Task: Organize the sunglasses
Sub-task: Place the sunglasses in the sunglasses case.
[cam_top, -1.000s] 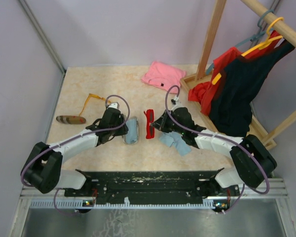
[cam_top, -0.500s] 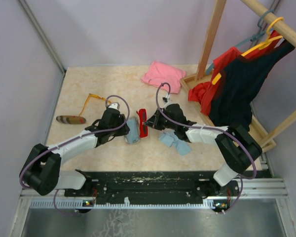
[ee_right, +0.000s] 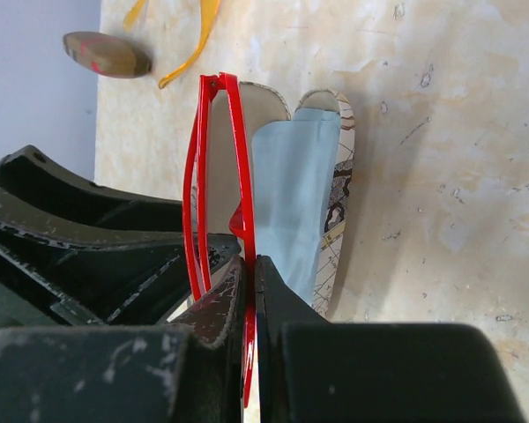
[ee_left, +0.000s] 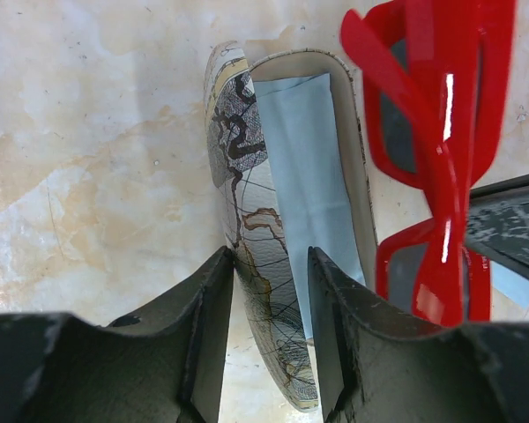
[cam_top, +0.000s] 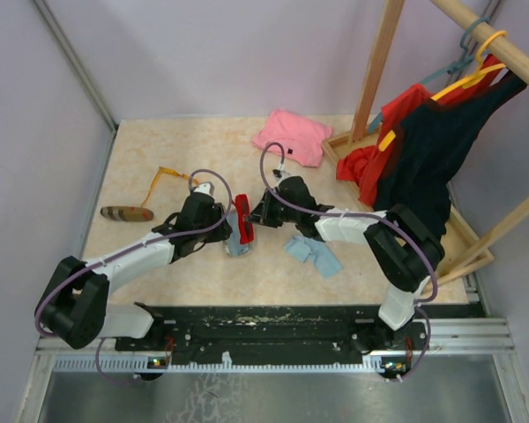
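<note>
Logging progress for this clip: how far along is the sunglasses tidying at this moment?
Done: the patterned case lies open with a blue cloth inside, and the left pincer is clamped on its shell. In hand: the right pincer holds the red sunglasses at that case's opening, not yet inside. Left: seat them, close the case, then deal with the orange sunglasses lying by the brown case.

Overhead, the patterned case (cam_top: 236, 247) lies mostly covered by the left claw (cam_top: 222, 231) and the red sunglasses (cam_top: 244, 218), and its pattern is too small to make out. The left wrist view crops the red sunglasses at its top edge. In the right wrist view, the orange sunglasses (ee_right: 198, 35) are cut off at the top edge, and the right claw (ee_right: 249, 269) hides the near end of the red sunglasses.
</note>
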You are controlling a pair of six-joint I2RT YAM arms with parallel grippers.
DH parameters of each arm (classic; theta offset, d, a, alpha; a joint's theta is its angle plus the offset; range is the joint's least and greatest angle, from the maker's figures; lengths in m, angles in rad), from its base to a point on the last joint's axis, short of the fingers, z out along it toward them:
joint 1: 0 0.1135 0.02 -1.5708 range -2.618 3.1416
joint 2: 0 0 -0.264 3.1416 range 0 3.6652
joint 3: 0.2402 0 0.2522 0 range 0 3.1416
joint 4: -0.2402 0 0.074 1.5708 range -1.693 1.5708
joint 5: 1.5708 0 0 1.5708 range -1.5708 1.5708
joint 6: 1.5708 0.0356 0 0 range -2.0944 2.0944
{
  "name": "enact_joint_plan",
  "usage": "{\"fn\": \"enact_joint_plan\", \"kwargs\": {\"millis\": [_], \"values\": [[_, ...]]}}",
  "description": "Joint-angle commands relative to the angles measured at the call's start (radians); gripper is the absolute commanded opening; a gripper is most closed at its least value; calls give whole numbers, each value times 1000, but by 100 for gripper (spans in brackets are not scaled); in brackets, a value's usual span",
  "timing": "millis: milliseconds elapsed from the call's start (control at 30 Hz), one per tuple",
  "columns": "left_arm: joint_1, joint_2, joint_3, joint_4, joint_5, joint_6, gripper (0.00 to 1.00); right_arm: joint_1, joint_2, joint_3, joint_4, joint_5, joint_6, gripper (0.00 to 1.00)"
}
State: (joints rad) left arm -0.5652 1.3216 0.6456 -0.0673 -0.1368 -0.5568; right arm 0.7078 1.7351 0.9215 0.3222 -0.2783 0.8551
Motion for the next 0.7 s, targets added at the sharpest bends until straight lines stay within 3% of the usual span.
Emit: {"fn": "enact_joint_plan", "kwargs": {"millis": [0, 667], "values": [[-4, -7, 12, 22, 14, 3, 45, 18, 31, 84, -28, 2, -27, 0], [-4, -15, 20, 17, 22, 8, 42, 59, 121, 159, -83, 29, -37, 0]]}}
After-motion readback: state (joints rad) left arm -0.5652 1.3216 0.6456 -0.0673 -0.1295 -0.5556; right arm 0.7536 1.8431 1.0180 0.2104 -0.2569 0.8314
